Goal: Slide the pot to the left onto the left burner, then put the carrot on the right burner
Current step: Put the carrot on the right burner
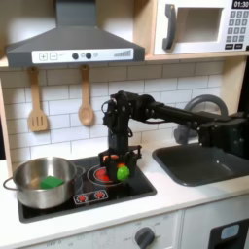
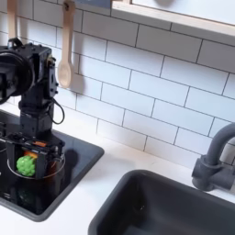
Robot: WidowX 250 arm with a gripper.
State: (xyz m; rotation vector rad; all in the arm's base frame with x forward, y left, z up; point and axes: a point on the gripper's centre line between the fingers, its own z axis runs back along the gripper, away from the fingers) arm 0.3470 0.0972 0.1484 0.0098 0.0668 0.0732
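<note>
Gripper (image 1: 119, 167) hangs low over the right burner (image 1: 101, 176), clamped on the carrot (image 1: 123, 171), apparently for placing; pot (image 1: 44, 181) sits far left.

Low-resolution, soft frames; even indoor light; glare on glossy cooktop (image 1: 58, 204); soft shadows under hood (image 1: 73, 44).

This is a toy play kitchen. In the first exterior view a range hood (image 1: 73, 44) and microwave (image 1: 199, 26) sit above white tile, wooden utensils (image 1: 37, 102) hang at left, and a black cooktop (image 1: 92, 195) adjoins a dark sink (image 1: 204, 165) at right.
</note>
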